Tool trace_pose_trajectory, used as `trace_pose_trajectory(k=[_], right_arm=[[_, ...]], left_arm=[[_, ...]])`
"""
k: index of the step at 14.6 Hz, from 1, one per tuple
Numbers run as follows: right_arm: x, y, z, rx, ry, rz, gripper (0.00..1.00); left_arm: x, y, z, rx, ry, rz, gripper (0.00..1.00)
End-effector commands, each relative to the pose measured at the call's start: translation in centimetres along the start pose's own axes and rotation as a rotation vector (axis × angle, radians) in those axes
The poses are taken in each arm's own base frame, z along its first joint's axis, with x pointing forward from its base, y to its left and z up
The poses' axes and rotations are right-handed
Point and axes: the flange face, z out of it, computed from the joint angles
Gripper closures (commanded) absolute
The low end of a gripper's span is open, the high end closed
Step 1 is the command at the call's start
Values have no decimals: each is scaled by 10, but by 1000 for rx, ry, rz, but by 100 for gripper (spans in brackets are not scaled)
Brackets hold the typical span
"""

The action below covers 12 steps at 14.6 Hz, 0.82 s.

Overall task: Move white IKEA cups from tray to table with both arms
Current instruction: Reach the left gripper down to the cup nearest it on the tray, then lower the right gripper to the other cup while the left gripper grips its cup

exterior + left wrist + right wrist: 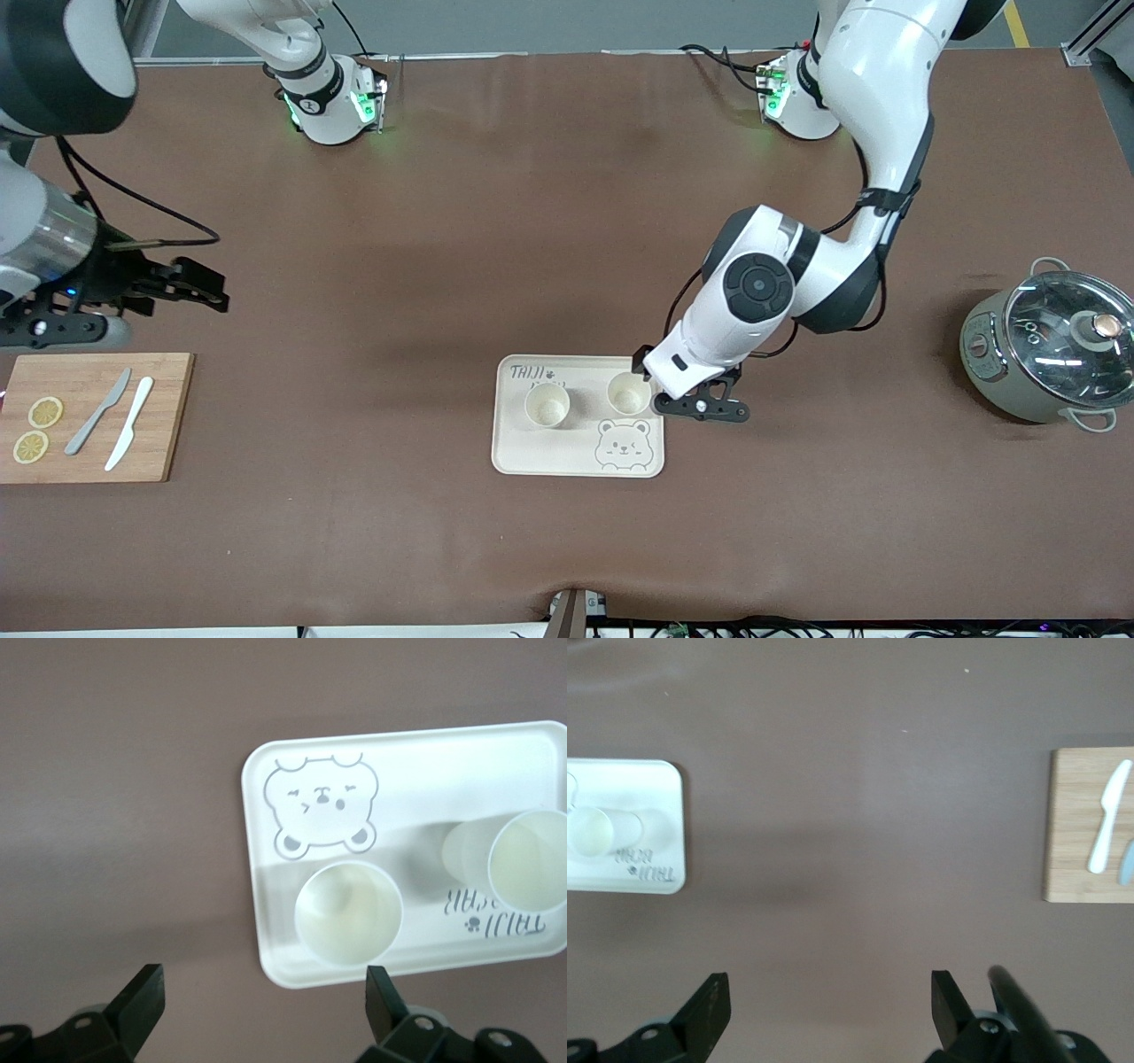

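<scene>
Brown table (443, 266), bear-printed tray (532, 456) holding two cups (547, 405), wooden board (159, 416)

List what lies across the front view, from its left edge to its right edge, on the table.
Lemon slices → grey knife → white knife → first cup → second cup → left hand → pot.

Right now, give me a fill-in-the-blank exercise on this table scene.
1. Both white cups stand on the ____ tray.
2. The left end effector, fingers open, hangs at the tray's edge, holding ____.
3. Two knives lie on the ____ beside lemon slices.
4. The pot wears a ____ lid.

Missing: bear-printed; nothing; cutting board; glass
</scene>
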Motion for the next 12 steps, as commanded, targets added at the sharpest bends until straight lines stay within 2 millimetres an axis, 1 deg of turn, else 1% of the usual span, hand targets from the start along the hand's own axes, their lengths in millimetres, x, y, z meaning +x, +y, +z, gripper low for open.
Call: trace_pose_trajectory(k=[1, 3, 4, 5, 6, 7, 8, 9, 10, 12], right_arm=[[16, -38, 32, 9, -4, 26, 0], [30, -52, 51, 84, 18, 37, 0], [34, -64, 57, 127, 30, 56, 0], [35, -83, 67, 151, 31, 103, 0], [40, -92, 80, 155, 31, 169, 0], [42, -113, 90, 163, 49, 199, 0], [39, -134, 90, 172, 74, 207, 0], [40, -142, 96, 174, 76, 208, 0], [45, -154, 113, 175, 84, 203, 0], [42, -196, 140, 175, 111, 221, 0]], left_arm=[[4, 11, 17, 23, 55, -6, 0], [5, 10, 23, 30, 69, -17, 0], [4, 14, 29, 27, 70, -14, 0], [4, 14, 32, 25, 72, -14, 0], [4, 15, 35, 21, 76, -14, 0], [4, 13, 39, 22, 74, -15, 0], [5, 14, 40, 19, 79, -15, 0], [5, 14, 40, 18, 84, -14, 0], [5, 14, 45, 21, 86, -10, 0], [6, 13, 54, 25, 104, -19, 0]])
